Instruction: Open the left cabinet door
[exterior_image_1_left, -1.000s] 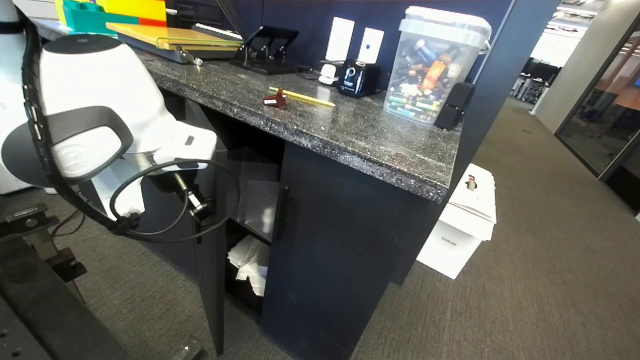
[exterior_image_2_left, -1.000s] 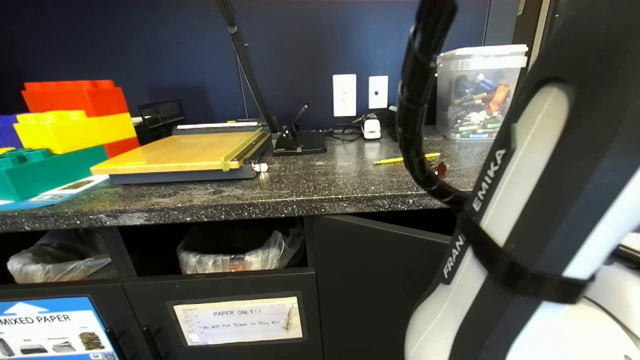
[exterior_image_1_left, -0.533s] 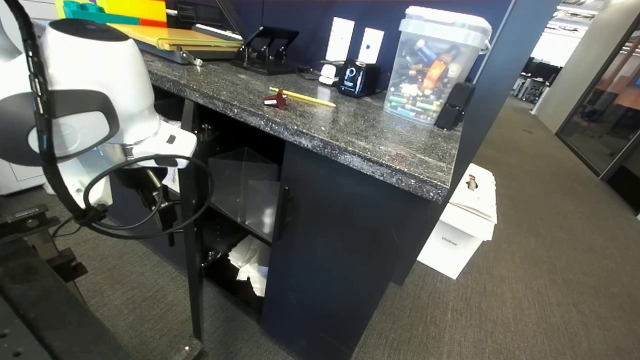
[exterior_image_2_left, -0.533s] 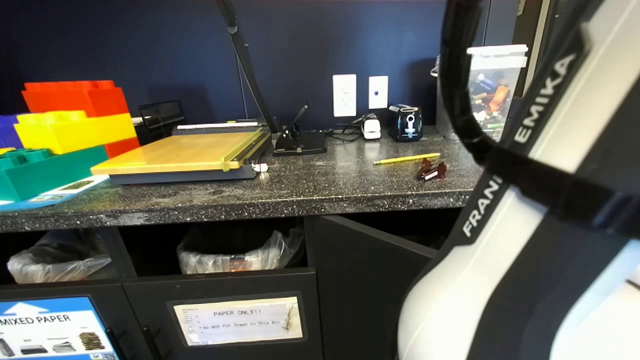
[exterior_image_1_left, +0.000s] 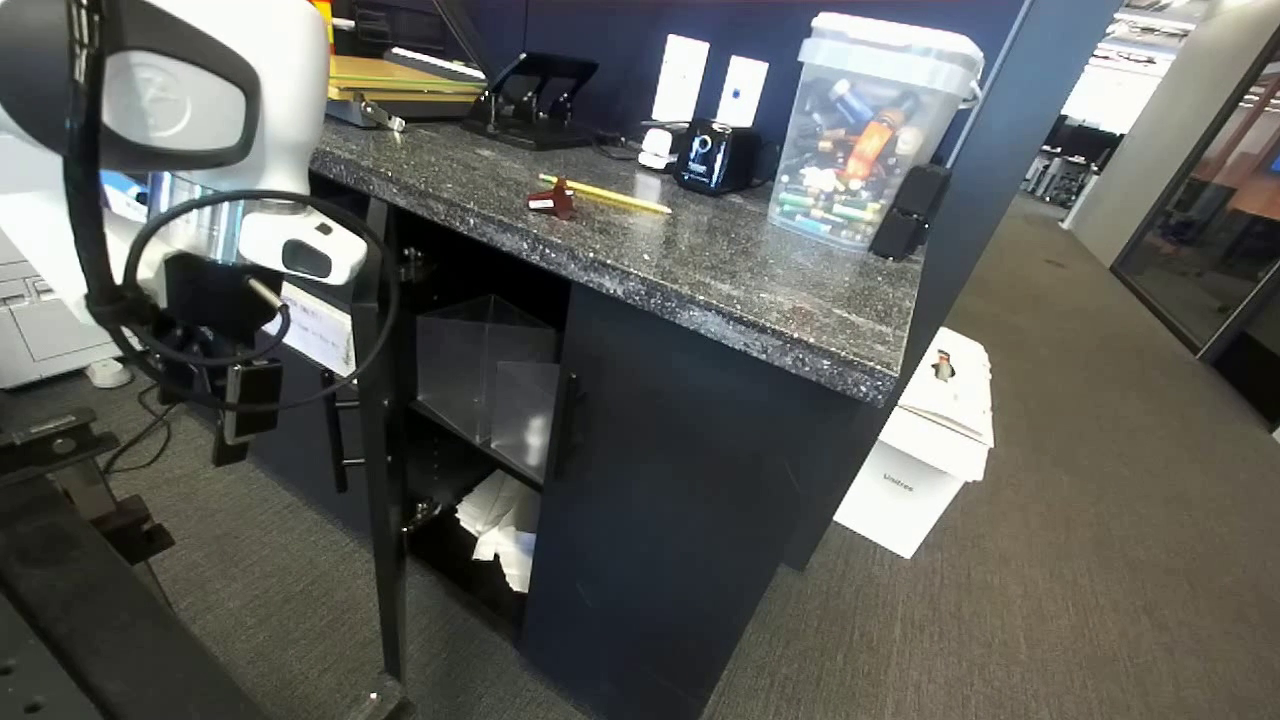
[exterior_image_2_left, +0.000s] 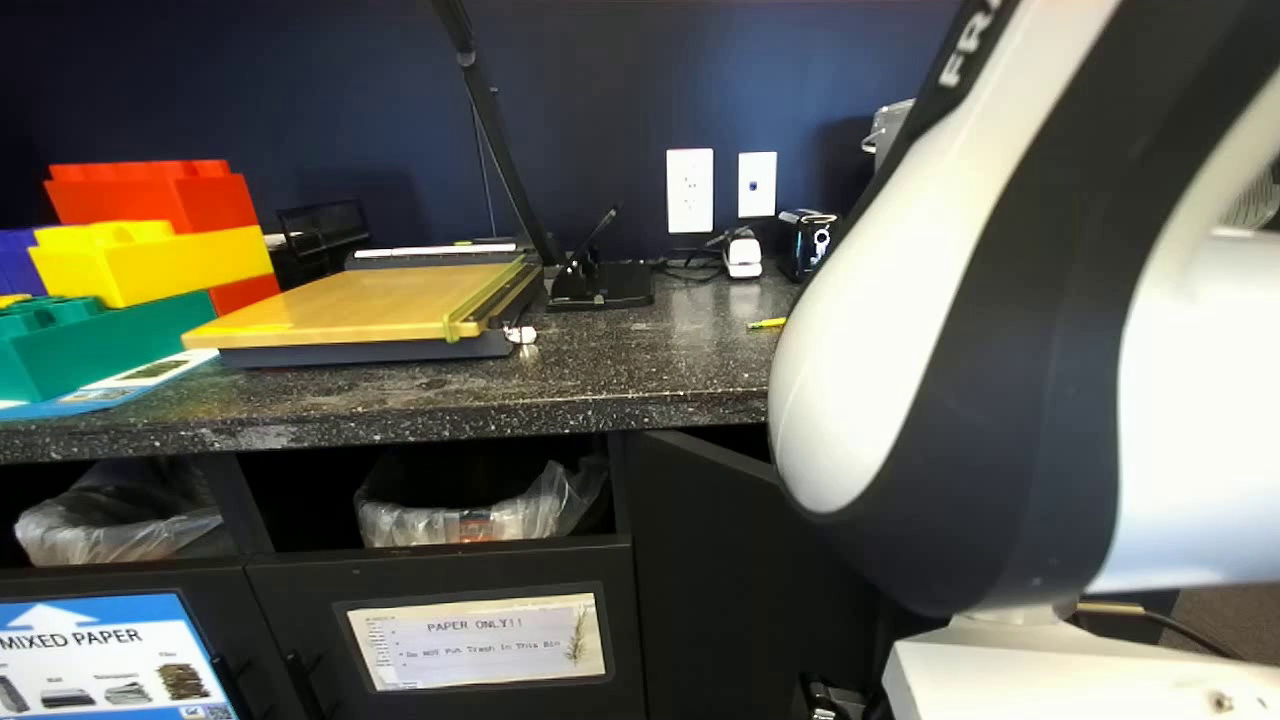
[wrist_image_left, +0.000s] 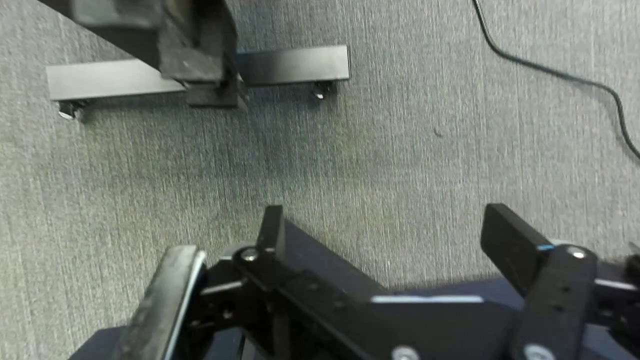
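Black two-fingered gripper: fingers wide apart in the wrist view, grey carpet visible between them, with a dark navy surface lower down; cannot tell which panel that is. In an exterior view the gripper hangs at left, near the door's handle but clear of it.

Left cabinet door, a tall flat matte black panel: swung outward, seen almost edge-on. Slim black bar handle on the face turned left, gripper side. In an exterior view its broad outer face runs right, partly behind the white and dark grey robot arm. Just left of it, a dark panel with a white "PAPER ONLY!!" label.

Twin door, flat dark navy, at right: closed. In the opening: clear plastic holder on a shelf, loose white papers below.

Dark speckled worktop: dark red staple remover just beside a yellow pencil; contact cannot be told. Lidded clear plastic tub of mixed small items, far right. White cardboard box on the floor, right.
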